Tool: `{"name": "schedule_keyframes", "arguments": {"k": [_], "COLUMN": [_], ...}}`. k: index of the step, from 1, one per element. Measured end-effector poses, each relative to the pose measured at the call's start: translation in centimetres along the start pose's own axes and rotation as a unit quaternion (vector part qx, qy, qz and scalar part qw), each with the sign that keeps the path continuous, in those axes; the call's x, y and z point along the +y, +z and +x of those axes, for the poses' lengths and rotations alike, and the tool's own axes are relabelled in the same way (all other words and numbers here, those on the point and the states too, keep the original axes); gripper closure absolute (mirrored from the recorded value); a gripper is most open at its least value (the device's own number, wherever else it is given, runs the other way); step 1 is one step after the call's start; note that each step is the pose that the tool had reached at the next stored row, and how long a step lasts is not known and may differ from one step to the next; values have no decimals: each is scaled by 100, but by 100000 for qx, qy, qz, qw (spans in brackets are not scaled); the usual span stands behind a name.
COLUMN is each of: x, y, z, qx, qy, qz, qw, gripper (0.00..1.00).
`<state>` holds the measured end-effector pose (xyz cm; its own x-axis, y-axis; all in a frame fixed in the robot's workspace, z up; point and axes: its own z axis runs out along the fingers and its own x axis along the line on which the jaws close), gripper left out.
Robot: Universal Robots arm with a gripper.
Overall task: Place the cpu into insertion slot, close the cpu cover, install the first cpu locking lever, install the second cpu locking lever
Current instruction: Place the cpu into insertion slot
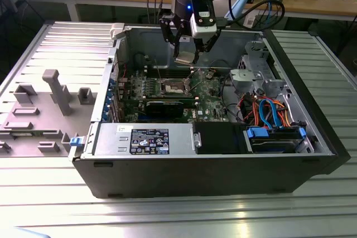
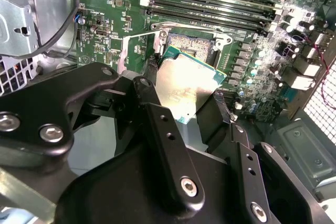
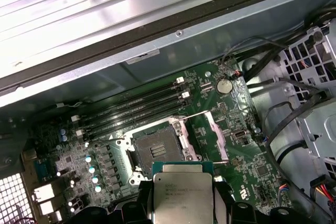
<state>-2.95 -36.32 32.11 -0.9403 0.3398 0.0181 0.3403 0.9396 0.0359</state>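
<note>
My gripper (image 1: 186, 53) is shut on the cpu (image 1: 184, 58), a flat square chip with a silvery-tan face, and holds it in the air above the motherboard. The insertion slot (image 1: 173, 86) lies open below it, a little toward the exterior view's left. Both wrist views show the cpu (image 2: 184, 85) (image 3: 181, 195) clamped between black fingers (image 2: 149, 95), with the dark, silver-rimmed insertion slot (image 2: 197, 45) (image 3: 157, 148) bare just beyond it. The cpu cover (image 3: 209, 135) stands swung up beside the slot, a thin silver frame.
The open computer case (image 1: 312, 132) lies on a ribbed metal table. Long memory slots (image 3: 136, 103) run behind the socket and a black expansion card (image 1: 167, 106) lies in front. A power supply (image 1: 145, 139), drive cage (image 1: 254, 73) and cables (image 1: 268, 112) crowd the case.
</note>
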Motion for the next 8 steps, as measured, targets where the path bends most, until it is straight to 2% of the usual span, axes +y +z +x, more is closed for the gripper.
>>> {"name": "schedule_keyframes", "arguments": {"k": [8], "x": [0], "y": [0], "z": [0], "qx": [-13], "qy": [322], "qz": [-5], "qw": [99999], "gripper": [45]}}
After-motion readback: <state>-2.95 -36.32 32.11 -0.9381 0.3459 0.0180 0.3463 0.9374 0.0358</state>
